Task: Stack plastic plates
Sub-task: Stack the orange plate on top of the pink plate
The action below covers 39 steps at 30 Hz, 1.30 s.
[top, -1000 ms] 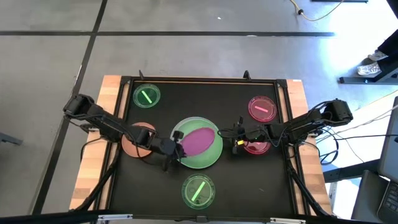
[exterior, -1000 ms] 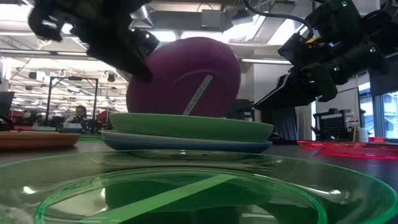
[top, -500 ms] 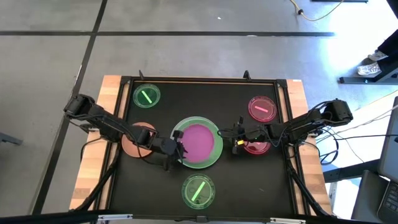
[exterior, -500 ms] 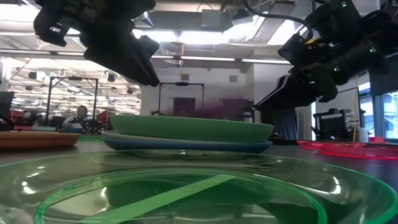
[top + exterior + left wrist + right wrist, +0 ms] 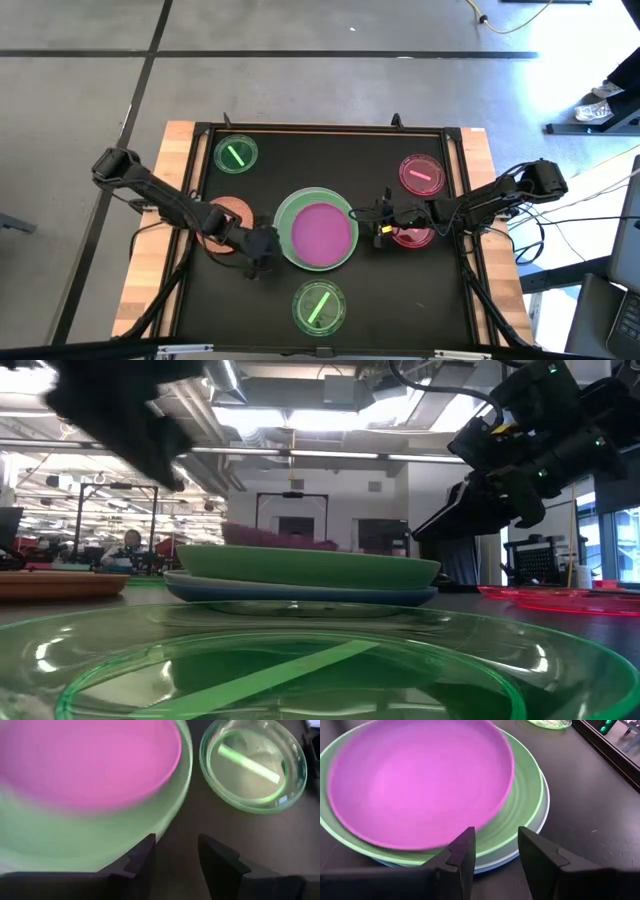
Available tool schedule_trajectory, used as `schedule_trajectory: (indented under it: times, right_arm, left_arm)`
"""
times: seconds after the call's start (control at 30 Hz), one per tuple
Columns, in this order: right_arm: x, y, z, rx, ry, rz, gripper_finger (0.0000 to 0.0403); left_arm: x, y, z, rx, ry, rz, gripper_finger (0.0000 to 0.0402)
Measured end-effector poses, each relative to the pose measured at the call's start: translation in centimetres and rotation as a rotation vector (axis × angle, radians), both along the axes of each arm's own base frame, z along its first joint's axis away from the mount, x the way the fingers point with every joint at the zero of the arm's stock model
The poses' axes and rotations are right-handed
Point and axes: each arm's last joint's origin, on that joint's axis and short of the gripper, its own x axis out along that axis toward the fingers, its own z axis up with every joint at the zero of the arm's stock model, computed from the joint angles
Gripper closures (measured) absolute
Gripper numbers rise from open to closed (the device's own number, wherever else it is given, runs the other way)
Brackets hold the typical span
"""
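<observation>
A purple plate [image 5: 322, 232] is lying flat on a large green plate [image 5: 288, 214], which is sitting on a blue plate [image 5: 300, 596] and a white plate [image 5: 546, 815] near the middle of the black table [image 5: 400, 290]. The left gripper [image 5: 262, 251] is hovering just beside this stack on the left arm's side, its fingers [image 5: 142, 855] spread apart and holding nothing. The right gripper [image 5: 383, 222] is waiting close to the stack on the opposite side, its fingers [image 5: 461, 851] also parted and empty, above a small red plate [image 5: 412, 237]. An orange plate [image 5: 226, 215] is lying under the left arm beside the stack. A small green plate [image 5: 319, 306] is sitting in front of the stack, another small green plate [image 5: 236, 155] is lying beyond it toward the far left corner, and a second small red plate [image 5: 421, 173] is resting beyond the right gripper.
</observation>
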Motion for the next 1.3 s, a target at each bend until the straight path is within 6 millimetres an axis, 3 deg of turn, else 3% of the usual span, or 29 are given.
schedule_trajectory:
  times: [0.2,0.37,0.5,0.83,1.3]
  right_arm:
    - [0.0,0.0,0.0,0.0,-0.002,0.0,0.0265]
    - [0.0,0.0,0.1,0.001,-0.006,0.0,0.0265]
    - [0.0,0.0,0.1,0.001,-0.006,0.0,0.0265]
    - [0.0,0.0,0.0,0.0,-0.004,0.0,0.0265]
    - [0.0,0.0,0.0,-0.001,0.0,0.0,0.0265]
  left_arm:
    - [-2.7,-0.4,-0.8,-0.13,0.261,0.237,0.0274]
    - [-4.8,-0.4,-1.4,-0.119,0.45,0.427,0.0284]
    - [-5.7,-0.4,-1.5,-0.104,0.504,0.529,0.029]
    - [-5.6,-0.6,-2.1,-0.063,0.507,0.548,0.0294]
    - [-4.6,-1.1,-5.2,0.075,0.605,0.552,0.0294]
